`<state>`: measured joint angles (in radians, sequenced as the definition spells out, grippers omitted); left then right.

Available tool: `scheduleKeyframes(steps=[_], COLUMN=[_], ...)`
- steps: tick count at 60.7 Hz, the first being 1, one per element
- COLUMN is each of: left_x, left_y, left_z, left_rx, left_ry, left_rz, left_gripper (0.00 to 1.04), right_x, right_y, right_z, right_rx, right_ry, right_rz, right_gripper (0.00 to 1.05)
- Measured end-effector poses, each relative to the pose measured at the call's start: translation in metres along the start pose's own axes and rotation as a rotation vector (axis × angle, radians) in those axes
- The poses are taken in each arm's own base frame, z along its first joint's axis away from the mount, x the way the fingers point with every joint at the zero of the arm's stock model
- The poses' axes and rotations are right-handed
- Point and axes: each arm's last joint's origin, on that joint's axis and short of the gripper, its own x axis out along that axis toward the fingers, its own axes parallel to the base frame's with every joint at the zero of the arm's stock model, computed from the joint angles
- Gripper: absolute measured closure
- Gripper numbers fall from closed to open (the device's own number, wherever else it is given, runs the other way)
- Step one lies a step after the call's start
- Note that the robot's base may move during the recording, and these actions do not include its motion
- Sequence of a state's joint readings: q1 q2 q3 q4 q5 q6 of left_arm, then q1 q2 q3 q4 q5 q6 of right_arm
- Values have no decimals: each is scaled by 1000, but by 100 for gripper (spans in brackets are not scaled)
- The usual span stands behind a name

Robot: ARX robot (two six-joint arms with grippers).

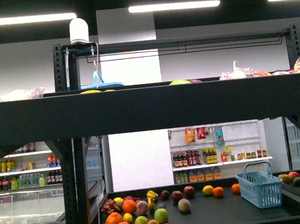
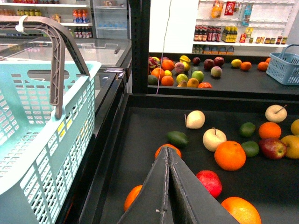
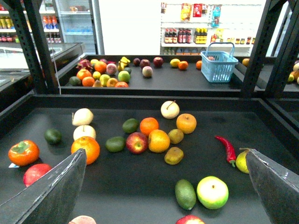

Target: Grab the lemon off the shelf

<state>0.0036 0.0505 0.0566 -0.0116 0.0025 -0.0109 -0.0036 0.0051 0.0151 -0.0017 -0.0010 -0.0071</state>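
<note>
- Grippers are absent from the front view; the black shelf (image 1: 150, 109) crosses the frame, its thick deck at mid-height, with loose fruit and a blue basket (image 1: 260, 187) on a lower deck beyond.
- Left wrist view: left gripper (image 2: 169, 156) has its fingers pressed together, holding nothing, above a dark deck of fruit; a teal basket (image 2: 42, 135) sits beside that deck.
- Right wrist view: right gripper (image 3: 166, 186) is spread wide and empty, fingers at opposite edges of the frame. The lemon (image 3: 242, 161) lies on the deck near its middle, clear of both fingers and untouched.
</note>
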Motion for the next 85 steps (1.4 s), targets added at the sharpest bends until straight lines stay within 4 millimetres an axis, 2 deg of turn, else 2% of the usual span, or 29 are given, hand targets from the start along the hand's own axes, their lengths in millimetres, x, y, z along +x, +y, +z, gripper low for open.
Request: scheduleKeyframes(steps=[9,24,31,49,53,85], left_x=[0,0,0,0,0,0], left_y=[0,0,0,0,0,0], left_z=[-11,-11,-11,-11,-11,-11], left_rx=[0,0,0,0,2,2], left_ry=[-3,-8,-8,-8,-8,-8], left_rz=[2,0,0,0,0,0], left_gripper=[102,102,72,16,6,8], right_x=[0,0,0,0,0,0], right_y=[0,0,0,0,0,0], right_z=[0,0,0,0,0,0], right_rx=[0,0,0,0,0,0], right_ry=[0,0,0,0,0,0], right_rz=[0,1,0,1,0,1], right_gripper=[2,2,2,2,2,2])
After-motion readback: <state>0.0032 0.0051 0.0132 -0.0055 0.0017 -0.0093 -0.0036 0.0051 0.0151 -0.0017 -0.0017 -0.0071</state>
